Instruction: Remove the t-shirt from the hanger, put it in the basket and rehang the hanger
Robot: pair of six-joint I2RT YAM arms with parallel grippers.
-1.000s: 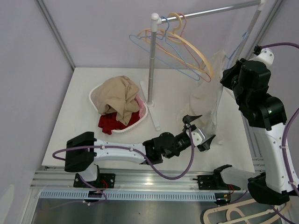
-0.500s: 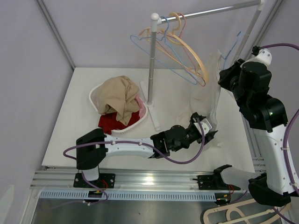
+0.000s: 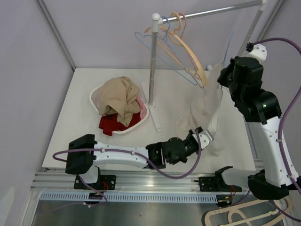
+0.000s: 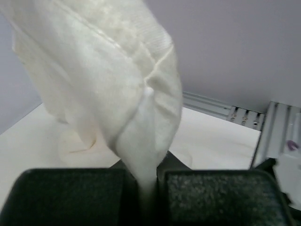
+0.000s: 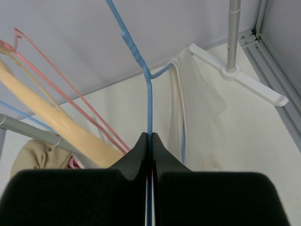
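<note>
Hanging from a blue hanger (image 5: 149, 106) above the right side of the table (image 3: 80, 141), the cream t-shirt (image 3: 207, 108) drooped toward the near right corner, its lower folds touching the surface. The right gripper (image 5: 150, 137) had its jaws pressed together on one of the hanger's thin wire arms, holding it aloft near the right edge. The left gripper (image 4: 149, 186), reaching along the near edge, had its jaws pinching a fold of the shirt's lower fabric. One shoulder of the shirt lay draped over the hanger's other wire arm. Toward the far left, a white basket (image 3: 92, 101) held tan and red clothes, and empty hangers (image 3: 188, 52) hung on the rail (image 3: 211, 12).
</note>
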